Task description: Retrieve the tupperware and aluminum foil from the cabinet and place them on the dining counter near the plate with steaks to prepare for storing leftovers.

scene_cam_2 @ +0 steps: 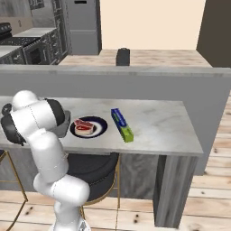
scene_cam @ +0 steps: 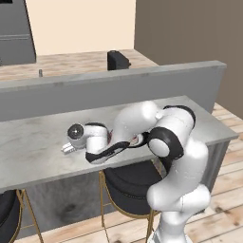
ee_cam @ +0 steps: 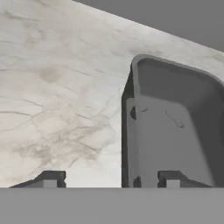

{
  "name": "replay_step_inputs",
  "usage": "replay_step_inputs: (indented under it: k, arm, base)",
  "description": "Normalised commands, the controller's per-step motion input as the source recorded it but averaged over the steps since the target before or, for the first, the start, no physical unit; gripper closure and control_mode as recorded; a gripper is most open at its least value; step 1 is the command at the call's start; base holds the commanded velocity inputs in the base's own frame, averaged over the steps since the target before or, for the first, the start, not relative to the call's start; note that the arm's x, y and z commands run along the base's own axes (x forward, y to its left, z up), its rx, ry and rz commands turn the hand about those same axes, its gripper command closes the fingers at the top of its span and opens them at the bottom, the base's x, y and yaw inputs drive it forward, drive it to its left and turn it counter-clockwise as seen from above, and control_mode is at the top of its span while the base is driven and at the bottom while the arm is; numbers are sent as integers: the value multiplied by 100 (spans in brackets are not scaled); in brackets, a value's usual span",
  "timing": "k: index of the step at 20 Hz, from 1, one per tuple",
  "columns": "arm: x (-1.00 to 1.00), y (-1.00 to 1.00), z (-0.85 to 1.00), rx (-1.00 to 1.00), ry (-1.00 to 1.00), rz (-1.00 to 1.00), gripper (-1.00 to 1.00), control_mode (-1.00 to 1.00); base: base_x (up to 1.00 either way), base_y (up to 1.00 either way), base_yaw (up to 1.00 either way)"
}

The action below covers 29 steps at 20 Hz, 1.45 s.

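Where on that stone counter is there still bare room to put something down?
Free: the counter stretch from the foil box to the far end, and the marble beyond the tub in the hand view. Crowded: tub, steak plate and foil sit close together beside the arm.

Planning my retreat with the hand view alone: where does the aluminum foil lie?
Observer: The aluminum foil lies on the dining counter, to the right of the plate with steaks.
Operator: And the tupperware, relative to that plate?
Observer: The tupperware sits just left of the plate, mostly behind the arm; I cannot tell whether they touch.
Operator: Anything under the counter edge?
Observer: A black stool stands there, beside the arm.
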Motion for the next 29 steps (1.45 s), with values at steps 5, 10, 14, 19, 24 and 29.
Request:
replay_step_inputs:
  k: [5, 10, 14, 19, 24, 29]
  arm:
    - [-8, -15, 100, 0, 0, -23, -100, -100]
    - [-16, -34, 100, 0, 0, -22, -100, -100]
    - [-61, -63, 87, 1, 0, -26, -100, -100]
    - [-96, -100, 33, 12, -11, -20, -100, -100]
    - [-99, -100, 24, 17, -15, -13, -100, -100]
    - [-93, -100, 48, 21, -17, -1, -100, -100]
  base:
    - [0, 0, 0]
    - [0, 0, 0]
    - [0, 0, 0]
    - [0, 0, 0]
    - [0, 0, 0]
    - [0, 0, 0]
